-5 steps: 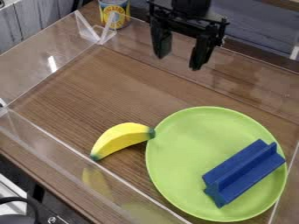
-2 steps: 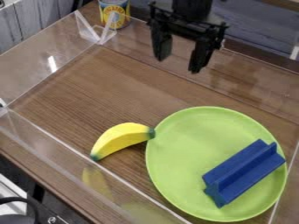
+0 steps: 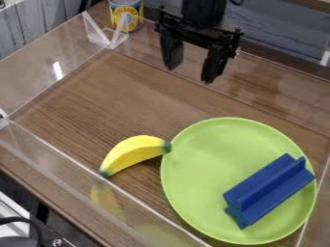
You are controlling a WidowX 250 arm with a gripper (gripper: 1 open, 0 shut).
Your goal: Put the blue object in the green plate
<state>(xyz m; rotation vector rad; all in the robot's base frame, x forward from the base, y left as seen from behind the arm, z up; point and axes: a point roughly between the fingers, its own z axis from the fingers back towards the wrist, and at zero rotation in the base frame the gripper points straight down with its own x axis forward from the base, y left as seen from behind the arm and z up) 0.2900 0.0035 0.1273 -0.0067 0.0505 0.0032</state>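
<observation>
The dark blue stepped block (image 3: 269, 190) lies on the right part of the lime-green plate (image 3: 206, 164), at the front right of the wooden table. My gripper (image 3: 191, 60) hangs at the back of the table, well away from the plate and above the wood. Its dark fingers (image 3: 215, 64) point down and stand apart, open, with nothing between them.
A yellow banana (image 3: 133, 152) lies on the wood just left of the plate, its tip touching the rim. A yellow can (image 3: 123, 13) stands at the back left. Clear plastic walls (image 3: 45, 68) enclose the table on the left and front.
The gripper has shifted slightly to the left along the back of the table. The block, plate and banana have not moved.
</observation>
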